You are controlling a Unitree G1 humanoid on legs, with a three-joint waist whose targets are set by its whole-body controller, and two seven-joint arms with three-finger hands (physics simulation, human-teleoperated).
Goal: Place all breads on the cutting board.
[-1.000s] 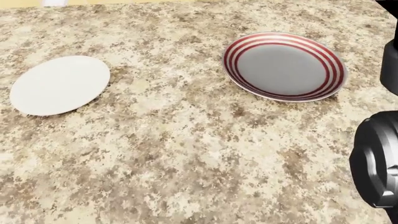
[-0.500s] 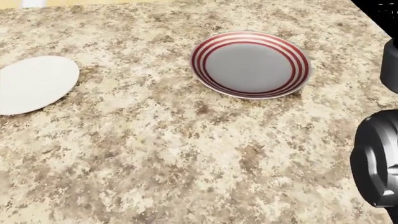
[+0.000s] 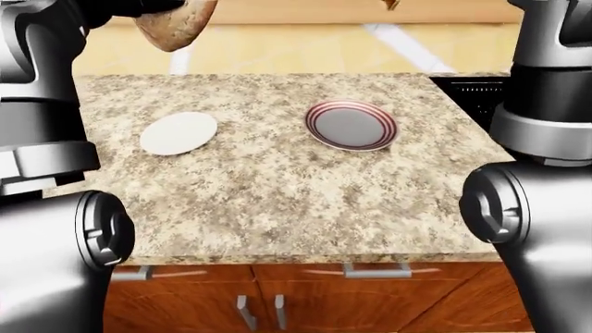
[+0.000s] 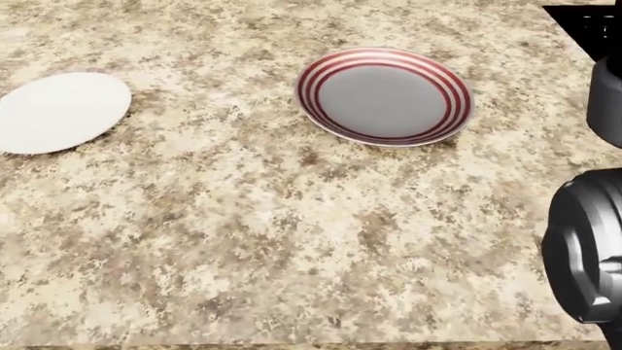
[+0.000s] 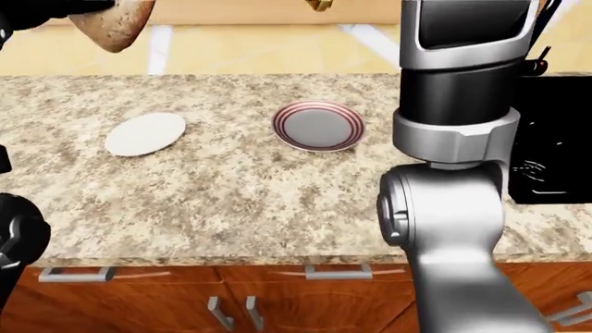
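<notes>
**Bread held high at the counter's far-left corner, two bare plates below**

Seen from the left-eye view: a brown, speckled bread loaf (image 3: 175, 24) raised at the top left, above the far-left corner of the granite countertop (image 3: 277, 201), its upper end lost under the dark left hand (image 3: 139, 5). Cut off by the top edge there, so whether those fingers close round the loaf or merely touch it: cannot tell. Right hand out of frame past the top of the raised right forearm (image 5: 463, 69); spread or pressed together, cannot tell either.

On the countertop, a plain white plate (image 4: 60, 111) near the left edge and a red-striped plate (image 4: 385, 95) with a grey centre nearer the right edge, well apart from each other, neither holding anything. Beyond the counter's right edge, a black stovetop (image 5: 555, 139). Under the near edge, wooden cabinet doors (image 3: 305, 298) with metal handles.
</notes>
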